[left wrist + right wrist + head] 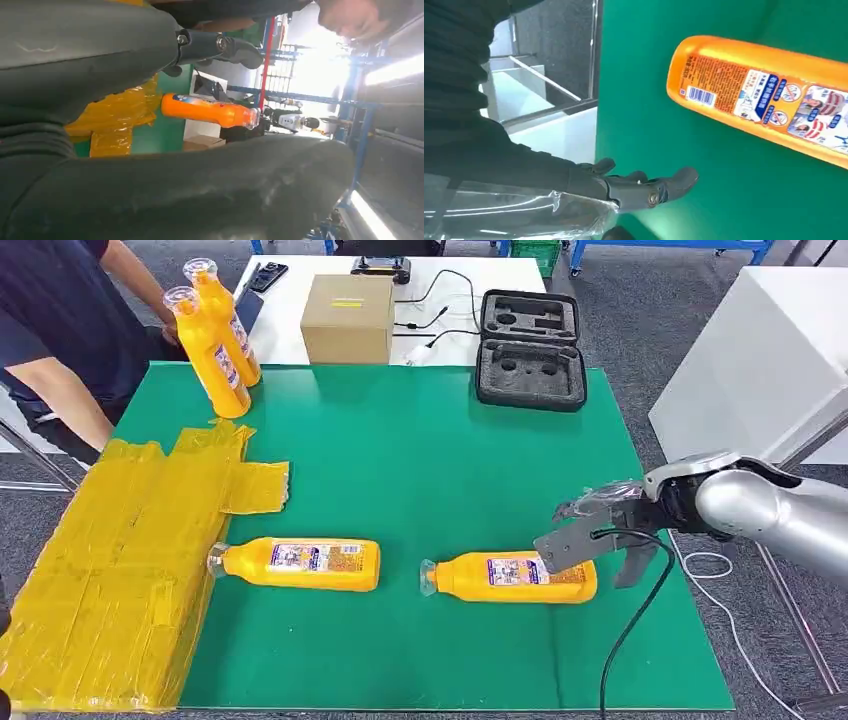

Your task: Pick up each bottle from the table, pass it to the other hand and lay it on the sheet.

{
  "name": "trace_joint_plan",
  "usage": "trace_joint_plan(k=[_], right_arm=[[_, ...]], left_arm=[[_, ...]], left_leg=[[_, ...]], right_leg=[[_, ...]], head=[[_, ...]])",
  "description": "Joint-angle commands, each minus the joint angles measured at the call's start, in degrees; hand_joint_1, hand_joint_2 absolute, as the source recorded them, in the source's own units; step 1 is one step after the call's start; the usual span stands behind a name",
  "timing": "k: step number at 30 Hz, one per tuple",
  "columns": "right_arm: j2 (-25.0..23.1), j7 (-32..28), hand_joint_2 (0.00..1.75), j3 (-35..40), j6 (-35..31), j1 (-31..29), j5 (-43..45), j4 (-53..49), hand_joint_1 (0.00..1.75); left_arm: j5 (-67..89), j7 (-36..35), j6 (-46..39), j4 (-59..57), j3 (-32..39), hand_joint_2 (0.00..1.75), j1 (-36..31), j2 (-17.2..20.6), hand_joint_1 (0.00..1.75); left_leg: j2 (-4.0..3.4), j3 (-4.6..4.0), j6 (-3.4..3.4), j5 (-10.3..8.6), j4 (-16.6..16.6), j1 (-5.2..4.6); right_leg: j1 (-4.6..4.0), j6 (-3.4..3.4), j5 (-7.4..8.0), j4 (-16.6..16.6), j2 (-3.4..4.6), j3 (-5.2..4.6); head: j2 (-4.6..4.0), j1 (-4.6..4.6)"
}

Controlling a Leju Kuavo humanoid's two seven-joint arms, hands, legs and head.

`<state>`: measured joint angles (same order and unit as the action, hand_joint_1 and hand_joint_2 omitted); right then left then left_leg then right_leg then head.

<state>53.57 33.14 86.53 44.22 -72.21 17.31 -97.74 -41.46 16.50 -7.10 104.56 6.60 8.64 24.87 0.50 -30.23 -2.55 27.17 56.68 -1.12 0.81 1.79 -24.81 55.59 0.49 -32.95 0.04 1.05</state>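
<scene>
Two orange bottles lie on their sides on the green mat (430,450): one (300,563) next to the yellow sheet (110,560), the other (515,577) further right. My right hand (590,535) hovers with fingers spread over the base end of the right bottle (754,85), holding nothing. In the right wrist view its fingers (649,187) stay apart from that bottle. Two more bottles (212,355) stand at the mat's back left corner; one of them (210,110) appears in the left wrist view beyond my left hand (60,100), which holds nothing.
A person (60,340) stands at the back left, with a hand by the standing bottles. A cardboard box (347,318) and an open black foam case (530,350) sit at the back. A black cable (640,620) trails from my right arm. A white cabinet (760,350) stands right.
</scene>
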Motion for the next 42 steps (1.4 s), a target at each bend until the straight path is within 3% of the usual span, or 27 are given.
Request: trace_joint_plan(k=[1,6,13,32,42], right_arm=[[-2.2,-2.4,1.75,3.5,-1.3,-0.5,-6.8,0.5,0.0],[-0.8,-8.2,1.75,3.5,-7.0,4.1,-15.3,2.0,0.0],[-2.9,-14.0,1.75,3.5,-13.0,11.8,-21.3,8.9,0.0],[-2.8,-15.6,1.75,3.5,-15.2,14.0,-22.0,10.0,0.0],[-3.6,-17.7,1.75,3.5,-19.7,18.5,-25.8,12.6,0.0]], left_arm=[[-0.9,0.3,-1.1,1.2,2.4,0.0,2.6,-0.9,0.0],[-1.5,0.7,-1.3,3.2,4.4,0.0,5.8,-1.1,0.0],[-1.5,0.7,-1.6,5.4,6.2,0.0,9.4,-1.7,0.0],[-1.0,0.5,-1.3,7.1,7.9,0.0,11.2,-3.3,0.0],[-0.5,-0.3,-0.9,10.3,10.4,0.0,14.6,-5.4,0.0]], left_leg=[[-0.15,0.17,0.2,0.06,-0.1,0.08],[-0.16,0.34,0.28,0.13,-0.1,0.16],[-0.15,0.37,0.26,0.07,-0.2,0.16],[-0.09,0.16,0.17,0.05,-0.1,0.07],[-0.07,0.28,0.22,0.07,-0.1,0.11]], right_leg=[[-0.07,-0.08,-0.01,-0.1,0.09,0.16],[-0.15,-0.11,-0.06,-0.2,0.06,0.34],[-0.16,-0.1,0.02,-0.3,0.08,0.4],[-0.06,-0.06,-0.01,-0.1,0.04,0.17],[-0.1,-0.09,-0.03,-0.2,0.01,0.3]], head=[[0.0,0.02],[0.0,0.0],[0.0,0.02],[0.0,0.02],[0.0,0.0]])
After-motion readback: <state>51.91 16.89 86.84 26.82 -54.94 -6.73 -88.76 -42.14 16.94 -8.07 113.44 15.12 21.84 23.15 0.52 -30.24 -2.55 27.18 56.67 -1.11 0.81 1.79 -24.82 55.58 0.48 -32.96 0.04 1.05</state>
